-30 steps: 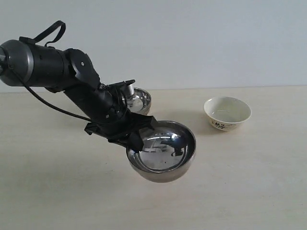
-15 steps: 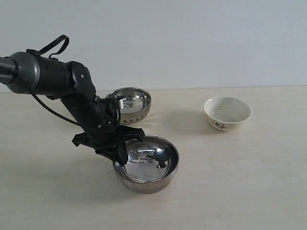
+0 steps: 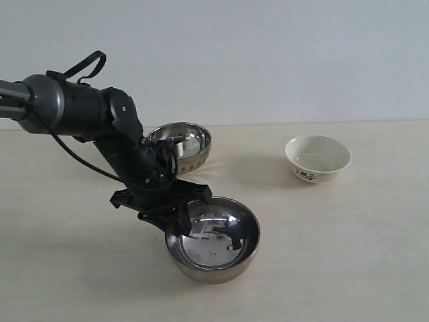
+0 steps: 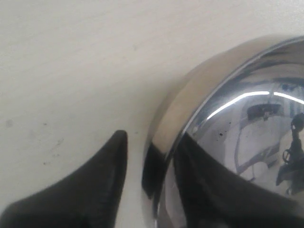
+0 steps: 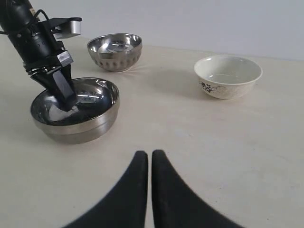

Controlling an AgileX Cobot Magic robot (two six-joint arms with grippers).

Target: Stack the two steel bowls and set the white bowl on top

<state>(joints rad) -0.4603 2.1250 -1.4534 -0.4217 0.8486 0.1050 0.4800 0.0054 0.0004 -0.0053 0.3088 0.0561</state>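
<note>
Left gripper (image 3: 178, 216) straddles the plain bowl's (image 3: 218, 249) rim, jaws apart, not clamping. Right gripper (image 5: 149, 164) is closed and empty. If the left gripper lifts carelessly, the inner finger may hook the rim and tip the bowl.

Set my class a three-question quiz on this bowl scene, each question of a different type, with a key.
1. True or false: the white bowl sits inside a steel bowl.
2. Which tool has a finger on each side of the rim of the plain steel bowl? A) left B) right C) neither
3. Fill in: the other steel bowl has a band of ____ around its side.
Key: 1 false, it stands alone on the table. 2 A, the left tool; the right tool is shut, apart from the bowls. 3 dimples.
</note>
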